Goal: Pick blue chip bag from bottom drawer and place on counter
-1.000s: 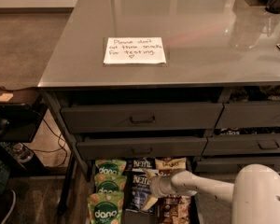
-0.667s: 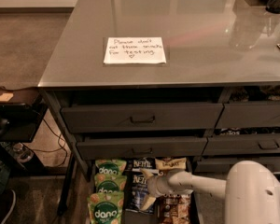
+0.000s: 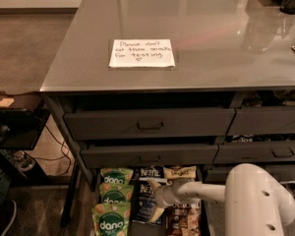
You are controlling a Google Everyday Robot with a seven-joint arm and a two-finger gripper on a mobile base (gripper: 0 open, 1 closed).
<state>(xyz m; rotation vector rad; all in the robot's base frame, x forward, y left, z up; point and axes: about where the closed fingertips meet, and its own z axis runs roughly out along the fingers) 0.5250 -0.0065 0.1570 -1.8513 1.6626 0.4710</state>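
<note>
The bottom drawer (image 3: 203, 215) stands pulled open under the counter (image 3: 211, 43). In it, a navy blue chip bag (image 3: 143, 206) with white "Kettle" lettering lies in the middle column. A second Kettle bag (image 3: 150, 171) lies behind it. My gripper (image 3: 161, 196) reaches in from the right on the white arm (image 3: 206, 191). It is low over the right upper part of the front blue bag. The gripper hides part of that bag.
Three green "dang" bags (image 3: 111, 223) fill the drawer's left column. Tan-and-brown bags (image 3: 183, 221) fill its right. Two drawers with bar handles (image 3: 150, 126) sit above. A white handwritten note (image 3: 141, 52) lies on the counter. A dark side stand (image 3: 14, 117) with cables is at left.
The white arm link at lower right has swung left and nearer. The gripper has edged slightly left over the blue bag. The bags have not moved.
</note>
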